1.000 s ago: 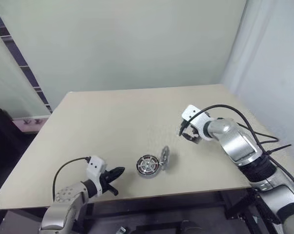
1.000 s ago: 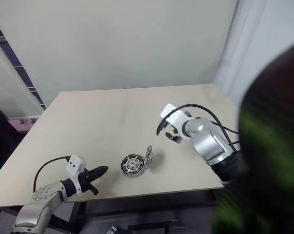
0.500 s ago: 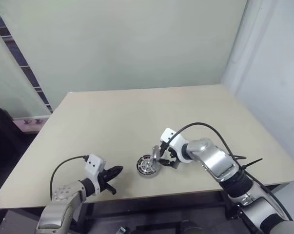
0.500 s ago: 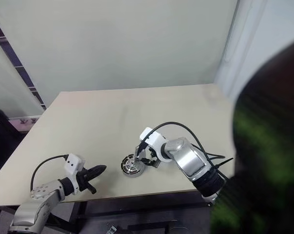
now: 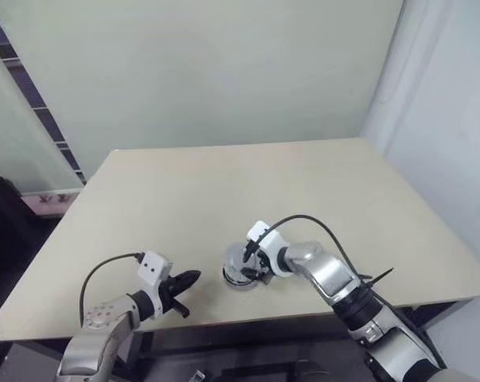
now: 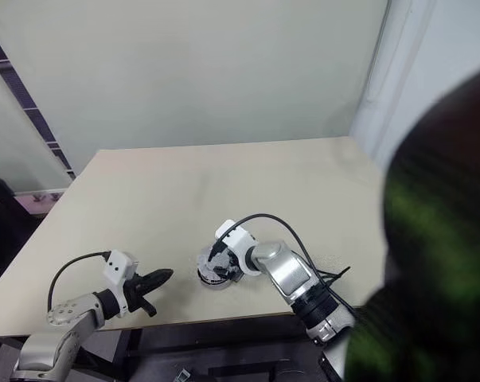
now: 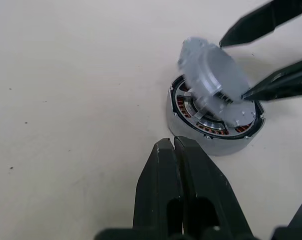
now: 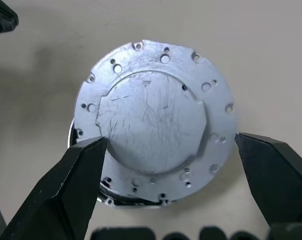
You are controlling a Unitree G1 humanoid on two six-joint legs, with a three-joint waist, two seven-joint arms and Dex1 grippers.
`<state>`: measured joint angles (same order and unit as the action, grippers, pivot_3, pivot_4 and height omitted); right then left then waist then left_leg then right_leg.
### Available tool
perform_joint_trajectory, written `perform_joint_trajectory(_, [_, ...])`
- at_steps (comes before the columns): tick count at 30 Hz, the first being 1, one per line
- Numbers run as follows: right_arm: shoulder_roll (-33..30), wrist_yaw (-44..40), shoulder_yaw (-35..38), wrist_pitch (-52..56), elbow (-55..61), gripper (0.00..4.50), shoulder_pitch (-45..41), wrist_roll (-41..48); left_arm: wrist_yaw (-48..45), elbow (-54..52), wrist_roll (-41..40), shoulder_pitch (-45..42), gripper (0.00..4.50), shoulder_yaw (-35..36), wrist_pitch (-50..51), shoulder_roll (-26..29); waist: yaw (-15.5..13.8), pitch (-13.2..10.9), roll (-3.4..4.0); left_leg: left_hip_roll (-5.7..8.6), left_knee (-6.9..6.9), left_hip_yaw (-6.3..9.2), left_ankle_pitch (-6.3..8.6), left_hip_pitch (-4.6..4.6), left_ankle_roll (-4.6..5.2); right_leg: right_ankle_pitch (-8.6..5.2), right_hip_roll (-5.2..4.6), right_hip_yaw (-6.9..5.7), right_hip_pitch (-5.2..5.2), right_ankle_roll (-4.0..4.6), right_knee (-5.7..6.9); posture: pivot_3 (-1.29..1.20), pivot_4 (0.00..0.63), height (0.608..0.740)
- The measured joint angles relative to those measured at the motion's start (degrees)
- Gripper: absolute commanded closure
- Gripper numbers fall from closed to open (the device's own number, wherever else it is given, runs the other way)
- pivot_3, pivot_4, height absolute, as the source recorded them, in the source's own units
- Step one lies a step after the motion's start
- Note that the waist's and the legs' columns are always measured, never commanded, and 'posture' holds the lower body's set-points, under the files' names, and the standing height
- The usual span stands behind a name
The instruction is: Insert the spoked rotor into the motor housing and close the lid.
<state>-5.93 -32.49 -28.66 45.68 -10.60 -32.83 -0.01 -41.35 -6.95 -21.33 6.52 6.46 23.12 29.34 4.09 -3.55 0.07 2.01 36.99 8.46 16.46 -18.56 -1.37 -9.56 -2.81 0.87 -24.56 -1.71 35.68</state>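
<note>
- Left eye view: at lower centre of the frame, the right pincer [image 5: 254,267] sits spread over the housing [image 5: 236,278] on the table [image 5: 224,183]. The left pincer [image 5: 188,280] is pressed together at lower left, just beside the housing and holding nothing. If I close the right one off-centre, I judge the housing could skid toward the table's near edge, since nothing braces it.
- Right eye view: same layout. The right arm's cable loops above the parts, and a snag could tug my aim.
- Left wrist view: the silvery disc I take for the lid [image 7: 213,75] lies tilted, one edge down in the housing [image 7: 211,137], whose copper windings show. Pushing it down while it is cocked could jam it or scrape the windings.
- Right wrist view: the lid [image 8: 153,122] lies between the spread fingers [image 8: 83,170], and I cannot tell whether they touch it. A pinch on a slanted rim could flip it out.
</note>
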Motion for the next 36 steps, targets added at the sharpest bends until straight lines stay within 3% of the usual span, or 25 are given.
perform_joint_trajectory(14, [2.58,-0.58,8.49,-10.67,2.56,0.01,6.63,4.54,0.02,-0.1,0.01,-0.05,4.5,0.4,0.42,-0.01,-0.02,0.0,0.0,0.01,0.0,0.01,0.0,0.0,0.0,0.0,0.0,0.02,0.01,0.0,-0.01,0.0,0.0,0.74])
perform_joint_trajectory(22, [2.95,-1.16,8.68,-15.45,3.64,0.01,12.05,5.51,-0.12,-0.1,0.02,-0.61,4.5,0.26,0.59,-0.02,-0.01,0.0,-0.01,0.01,0.01,-0.01,0.0,0.01,0.0,-0.01,0.0,0.03,0.02,0.01,0.0,0.0,0.0,0.74])
perform_joint_trajectory(36, [6.65,1.24,8.74,-24.59,-5.57,0.01,12.67,4.39,-0.67,-0.1,0.05,-1.18,4.5,0.07,1.17,0.01,0.0,0.0,-0.01,0.01,0.01,-0.01,0.0,0.02,0.0,-0.01,0.01,0.05,0.02,0.01,0.0,0.0,0.0,0.74])
